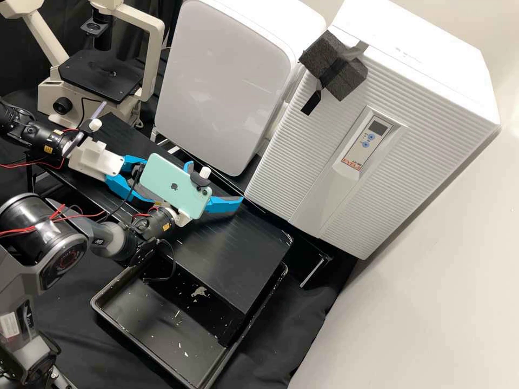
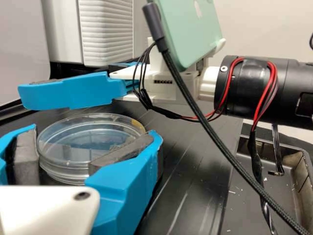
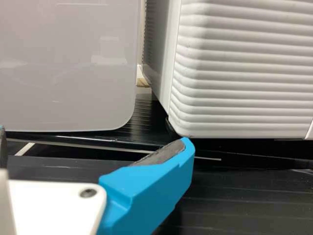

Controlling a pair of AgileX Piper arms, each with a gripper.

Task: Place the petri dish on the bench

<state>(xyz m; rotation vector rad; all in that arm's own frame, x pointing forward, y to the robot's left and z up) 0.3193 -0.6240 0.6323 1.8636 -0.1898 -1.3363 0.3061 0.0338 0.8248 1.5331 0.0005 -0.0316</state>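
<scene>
Found dish (image 2: 88, 142) between pads (image 2: 120, 154) of left gripper (image 2: 94, 133), over bench (image 2: 195, 147); judge gripper closed on dish. Saw right gripper (image 3: 94, 135) spread open. Expect light, stiff, slick plastic, likely to crack if squeezed hard. Grip gently across opposite sides, pads flush.

This is a lab: a microscope (image 1: 100, 75) stands near a white cabinet (image 1: 378, 129) with a small control panel (image 1: 370, 141).
</scene>
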